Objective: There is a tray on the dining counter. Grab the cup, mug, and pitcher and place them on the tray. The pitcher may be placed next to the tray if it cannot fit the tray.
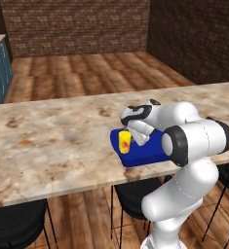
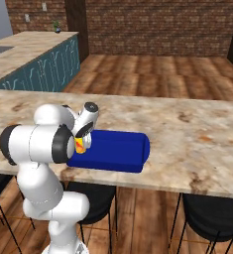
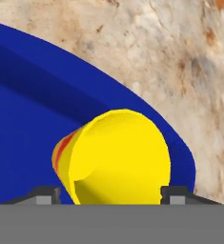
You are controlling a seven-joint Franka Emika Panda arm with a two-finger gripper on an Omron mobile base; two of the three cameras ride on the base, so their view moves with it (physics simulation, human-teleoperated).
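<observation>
A white robot arm bends over the dining counter [image 1: 52, 136], whose beige-brown marbled top runs across the middle of the left base view, and holds its gripper [image 1: 128, 133] above the left end of the blue tray [image 1: 150, 151], just right of centre in that frame. The yellow cup [image 1: 124, 141], a red-orange mark on its side, sits upright between the fingers at the tray's left end; whether its base touches the tray floor cannot be told. In the right base view the tray [image 2: 115, 149] lies at centre frame near the counter's front edge, and the cup [image 2: 80, 144] peeps out at its left end, largely hidden behind the arm's elbow, with the gripper [image 2: 83, 138] directly over it. The hand view looks down on the cup [image 3: 118, 157] in the lower centre of the frame, its open mouth facing the camera, one dark fingertip [image 3: 44, 194] at its left flank and the other at its right, jaws open around the cup; the tray's rim [image 3: 147, 114] curves behind it against the stone. Black bar stools [image 1: 135, 194] stand under the counter's front edge along the bottom of both base views.
</observation>
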